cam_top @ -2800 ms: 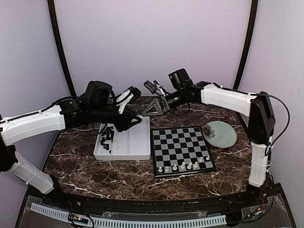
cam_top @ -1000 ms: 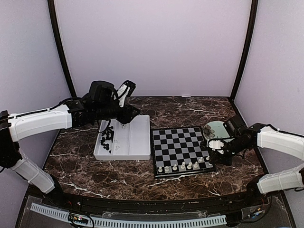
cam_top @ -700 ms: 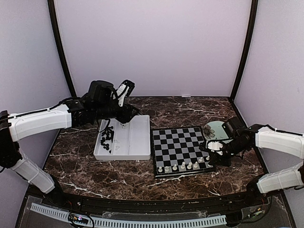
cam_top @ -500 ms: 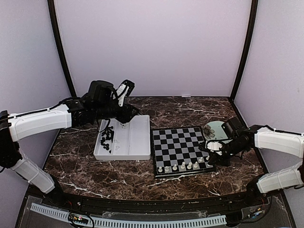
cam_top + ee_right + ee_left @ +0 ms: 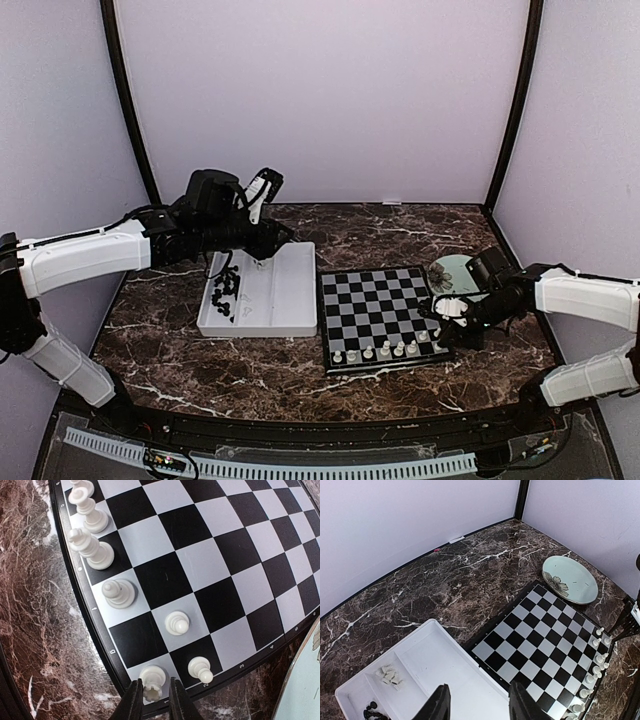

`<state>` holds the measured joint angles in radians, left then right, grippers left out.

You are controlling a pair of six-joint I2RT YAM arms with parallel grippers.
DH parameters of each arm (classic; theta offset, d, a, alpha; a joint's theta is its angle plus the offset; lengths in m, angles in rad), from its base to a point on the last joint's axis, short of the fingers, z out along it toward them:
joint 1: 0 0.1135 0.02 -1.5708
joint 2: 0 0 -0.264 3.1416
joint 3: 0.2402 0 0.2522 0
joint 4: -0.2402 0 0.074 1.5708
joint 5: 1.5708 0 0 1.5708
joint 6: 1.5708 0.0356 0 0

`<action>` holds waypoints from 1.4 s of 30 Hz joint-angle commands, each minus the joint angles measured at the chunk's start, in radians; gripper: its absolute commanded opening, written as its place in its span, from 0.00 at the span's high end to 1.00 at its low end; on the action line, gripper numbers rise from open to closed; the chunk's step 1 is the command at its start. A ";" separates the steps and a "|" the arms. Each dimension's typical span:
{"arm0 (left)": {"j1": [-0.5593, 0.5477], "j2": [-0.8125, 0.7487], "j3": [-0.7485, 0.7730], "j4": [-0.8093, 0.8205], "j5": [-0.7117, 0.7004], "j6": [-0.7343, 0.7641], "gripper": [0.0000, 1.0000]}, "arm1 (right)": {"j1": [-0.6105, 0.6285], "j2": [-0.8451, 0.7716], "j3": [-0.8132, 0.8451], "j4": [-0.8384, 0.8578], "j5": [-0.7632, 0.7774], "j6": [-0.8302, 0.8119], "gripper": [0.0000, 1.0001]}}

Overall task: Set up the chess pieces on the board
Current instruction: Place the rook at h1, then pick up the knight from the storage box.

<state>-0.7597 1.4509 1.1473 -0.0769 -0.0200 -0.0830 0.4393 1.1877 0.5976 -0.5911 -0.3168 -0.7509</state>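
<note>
R jaws straddle white rook (image 5: 151, 687) on board (image 5: 200, 565) corner sq; can't tell if gripping. L jaws open, empty, above white tray (image 5: 435, 655).

The board (image 5: 380, 312) lies mid-table (image 5: 250, 365), with the tray (image 5: 285, 295) just to its left and the plate (image 5: 455, 268) off its far right corner. Chess pieces (image 5: 385, 350) stand along the board's near edge; more lie in the tray's left compartments.
</note>
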 commanded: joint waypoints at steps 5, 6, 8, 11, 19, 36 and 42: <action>0.006 -0.031 -0.005 -0.057 -0.027 -0.017 0.59 | -0.002 -0.041 0.116 -0.148 -0.057 -0.003 0.70; 0.006 -0.029 -0.003 -0.069 -0.041 -0.031 0.58 | -0.002 -0.050 0.138 -0.173 -0.070 -0.006 0.68; 0.026 -0.021 0.006 -0.147 -0.069 -0.084 0.58 | -0.003 -0.054 0.185 -0.220 -0.099 -0.004 0.67; 0.072 0.007 0.023 -0.249 -0.077 -0.191 0.61 | -0.006 -0.048 0.244 -0.246 -0.134 0.037 0.67; 0.152 0.128 0.047 -0.370 0.003 -0.412 0.65 | -0.011 -0.025 0.272 -0.117 -0.199 0.213 0.67; 0.332 0.569 0.499 -0.515 0.110 -0.127 0.74 | -0.011 -0.047 0.231 -0.029 -0.196 0.274 0.67; 0.335 0.647 0.537 -0.475 0.104 -0.161 0.75 | -0.011 -0.052 0.220 -0.030 -0.192 0.273 0.67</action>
<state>-0.4194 2.0785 1.6512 -0.5491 0.0666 -0.2325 0.4328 1.1561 0.8307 -0.6498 -0.5011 -0.4877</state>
